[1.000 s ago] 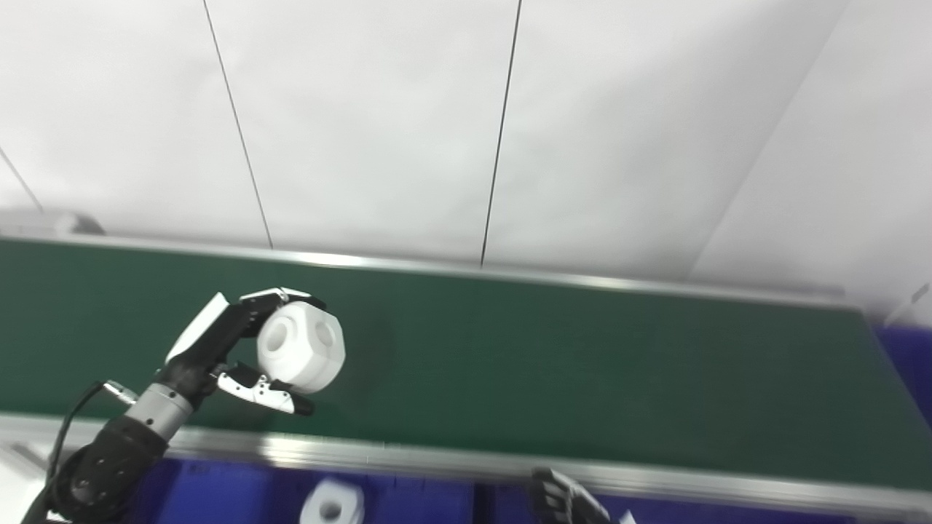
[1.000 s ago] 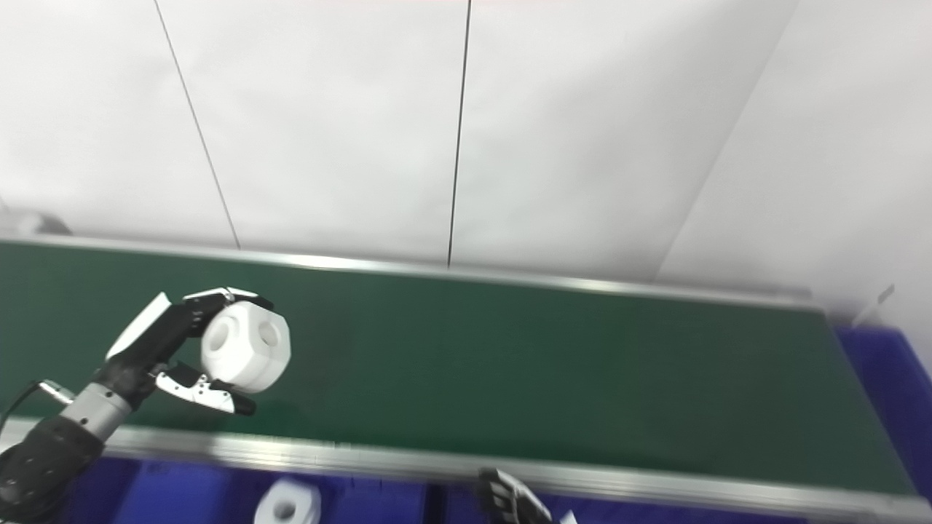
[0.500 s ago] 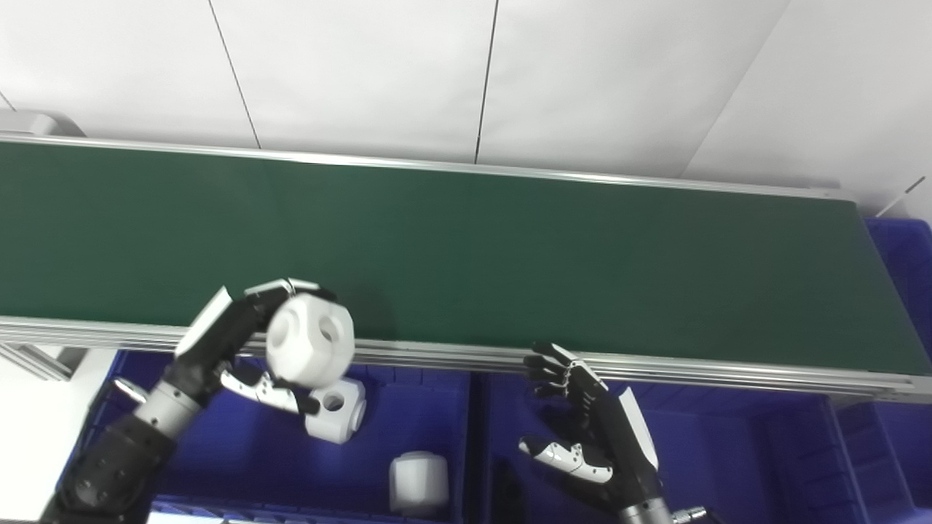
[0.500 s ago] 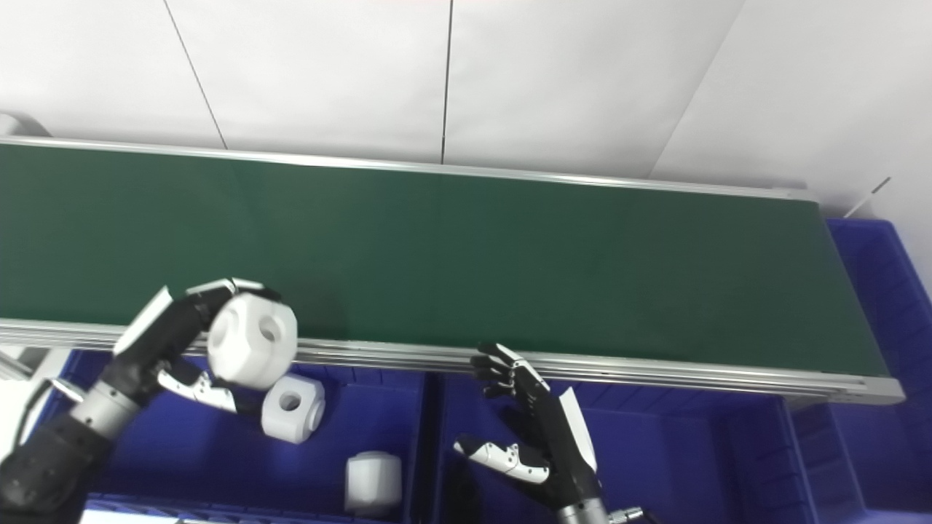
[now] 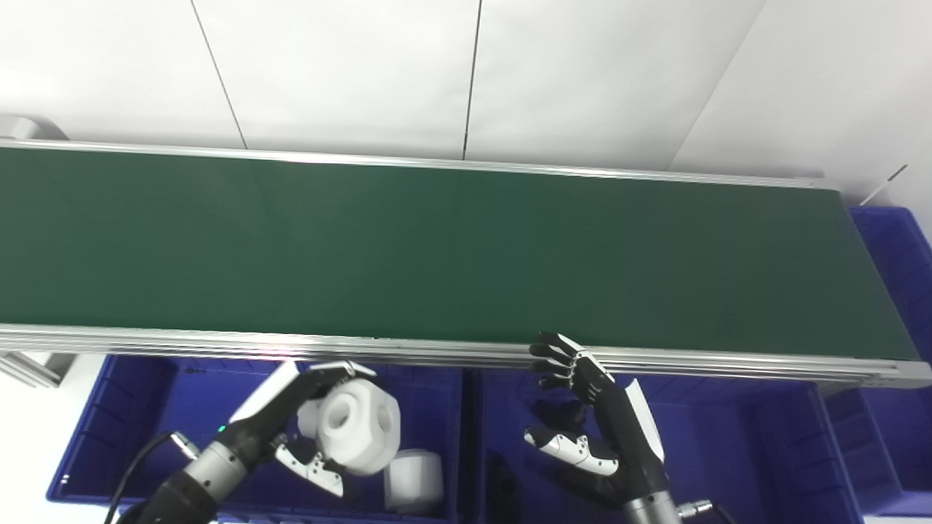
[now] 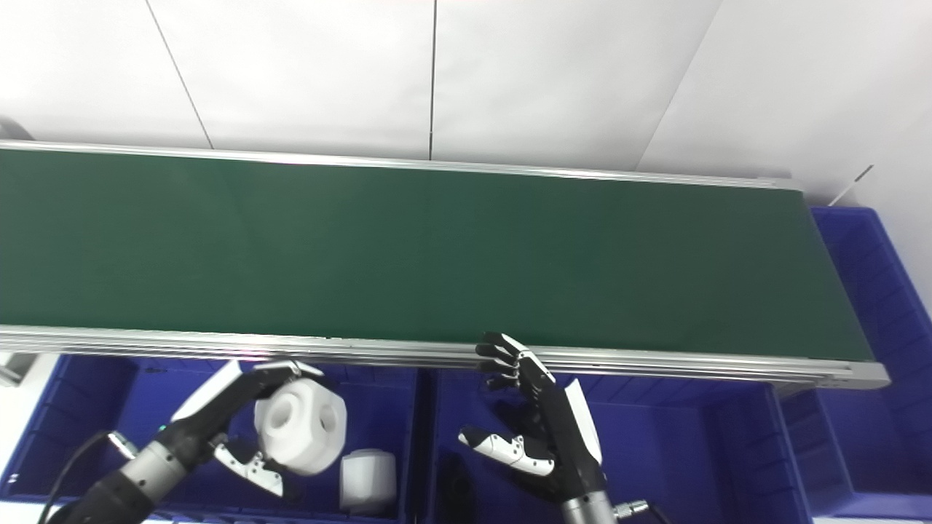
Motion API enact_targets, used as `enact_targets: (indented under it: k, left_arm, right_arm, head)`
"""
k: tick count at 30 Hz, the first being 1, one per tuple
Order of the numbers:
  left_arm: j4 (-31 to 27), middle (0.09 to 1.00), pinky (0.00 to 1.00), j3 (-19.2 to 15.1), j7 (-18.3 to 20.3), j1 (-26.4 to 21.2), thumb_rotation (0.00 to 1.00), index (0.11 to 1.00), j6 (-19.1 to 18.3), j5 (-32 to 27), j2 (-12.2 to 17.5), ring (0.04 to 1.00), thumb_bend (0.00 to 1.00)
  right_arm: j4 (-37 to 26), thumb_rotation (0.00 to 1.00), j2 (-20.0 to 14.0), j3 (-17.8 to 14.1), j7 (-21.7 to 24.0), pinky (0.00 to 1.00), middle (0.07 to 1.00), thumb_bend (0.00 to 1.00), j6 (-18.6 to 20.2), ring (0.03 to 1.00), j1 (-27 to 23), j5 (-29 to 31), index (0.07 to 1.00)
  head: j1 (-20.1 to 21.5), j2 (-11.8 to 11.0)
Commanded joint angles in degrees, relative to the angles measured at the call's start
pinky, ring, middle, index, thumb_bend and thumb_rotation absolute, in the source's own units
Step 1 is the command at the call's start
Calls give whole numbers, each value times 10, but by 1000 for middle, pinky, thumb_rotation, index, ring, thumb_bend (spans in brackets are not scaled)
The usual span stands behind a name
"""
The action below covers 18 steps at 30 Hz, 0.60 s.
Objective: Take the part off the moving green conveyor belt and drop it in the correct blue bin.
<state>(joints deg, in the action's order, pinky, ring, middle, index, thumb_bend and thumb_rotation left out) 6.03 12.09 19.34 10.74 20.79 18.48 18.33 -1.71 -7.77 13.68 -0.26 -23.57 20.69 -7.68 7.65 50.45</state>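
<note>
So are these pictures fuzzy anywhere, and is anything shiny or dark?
Left eye view: sharp except for the somewhat blurred left hand and arm; the silver metal rail along the green conveyor belt glints with a pinkish spot, and the blue plastic bin is dim inside. Right eye view: also sharp except for the left hand and arm; the chunky white part with holes looks bright in the left hand, and the open right hand casts a soft shadow.

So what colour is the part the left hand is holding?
White; the part in the left hand shows best in the right eye view.
</note>
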Motion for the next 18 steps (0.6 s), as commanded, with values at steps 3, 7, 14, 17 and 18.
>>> enact_targets:
  k: [3, 7, 14, 17, 18]
  left_arm:
    - [-13, 516, 436, 5, -34, -4, 0, 477, -27, 50, -6, 459, 498]
    - [-10, 515, 458, 20, -46, -14, 0, 495, -52, 108, -3, 454, 499]
    - [-17, 840, 740, 38, -66, -20, 196, 723, -75, 173, 6, 827, 643]
    - [-29, 917, 804, 36, -61, -15, 411, 857, -79, 161, 8, 896, 800]
    - [-30, 924, 806, 36, -61, -15, 431, 871, -78, 156, 9, 899, 813]
  right_arm:
    - [-20, 507, 4, -4, 9, 648, 789, 789, -12, 732, 0, 2, 833]
    - [-16, 513, 5, -7, 12, 645, 784, 784, -17, 727, -2, 0, 831]
    - [-11, 505, 13, -12, 10, 633, 773, 784, -25, 715, -2, -7, 824]
    - [-13, 507, 14, -13, 11, 636, 778, 786, -24, 717, -1, -10, 829]
    - [-14, 509, 14, -13, 12, 636, 778, 787, -23, 718, -1, -10, 829]
  head:
    - [-4, -1]
    - [-1, -2]
    - [3, -5]
    - [4, -5]
    - [4, -5]
